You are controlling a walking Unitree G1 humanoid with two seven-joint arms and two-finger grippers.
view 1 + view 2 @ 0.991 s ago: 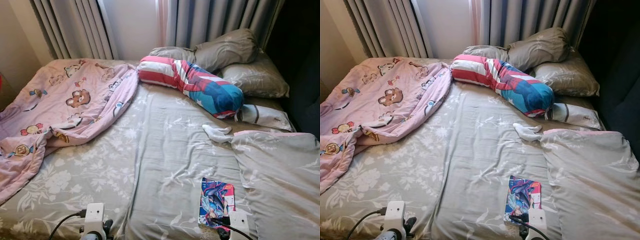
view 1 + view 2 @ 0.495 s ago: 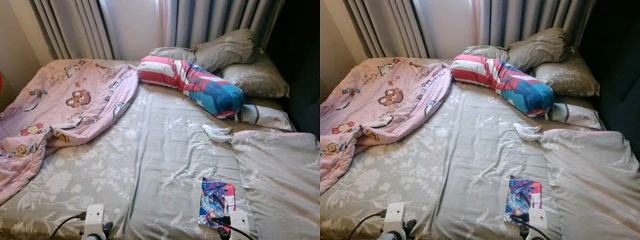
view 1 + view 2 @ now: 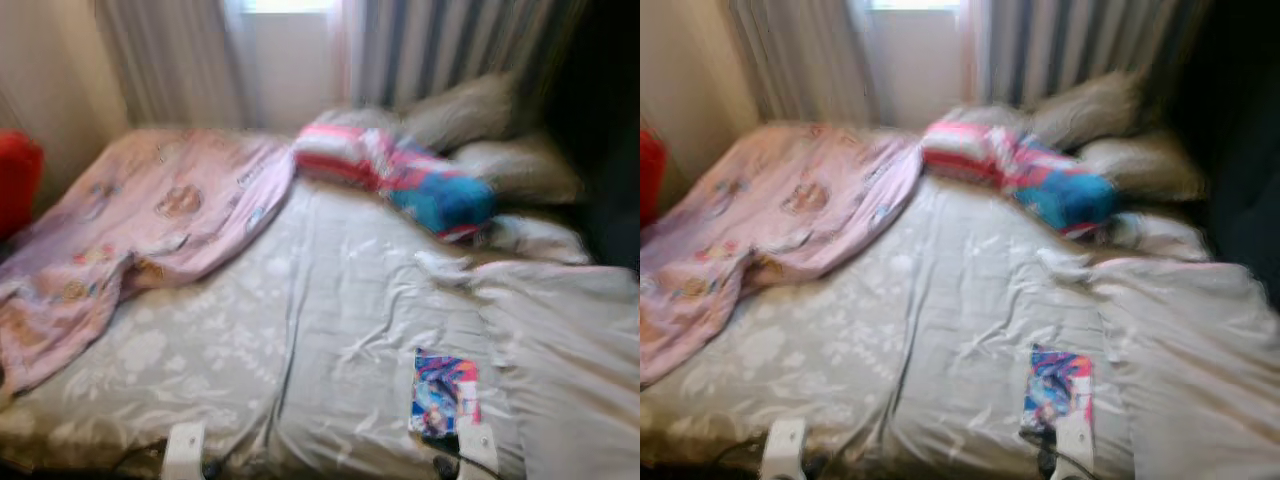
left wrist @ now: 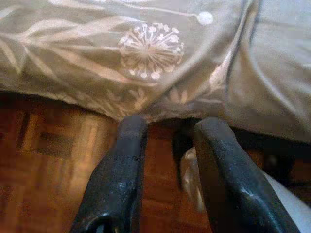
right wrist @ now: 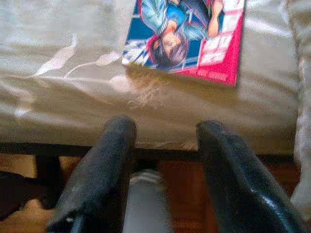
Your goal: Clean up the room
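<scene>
On the near right part of the bed (image 3: 330,330), just beside the big grey blanket (image 3: 570,360), lies a colourful comic book (image 3: 444,394), flat on the grey floral sheet and close to the mattress edge. Right hand (image 5: 165,141) hangs near that edge w/ both black fingers spread apart and nothing between them; the wrist view looks down over the sheet at the book's blue-and-red cover (image 5: 187,36). Left hand (image 4: 167,141) is low by the bed's near left side, over wood floor (image 4: 43,160), fingers likewise parted and empty. Judging by looks, the book is thin, light and somewhat floppy w/ a glossy cover, so prob. slippery and hard to pinch while flat on soft bedding; best bet is to take it by the near short edge, or slide it toward the mattress edge so one finger gets under, and grip near the spine so pages don't fan or crease. Farther back sit other tidy-up candidates: a white sock (image 3: 440,262), soft and limp, easy to pinch anywhere; a striped red-white-blue bolster (image 3: 400,175), bulky but light; a rumpled pink cartoon blanket (image 3: 140,230) across the left side, which would need both hands. Eye views are blurred, so fine detail is unclear.
</scene>
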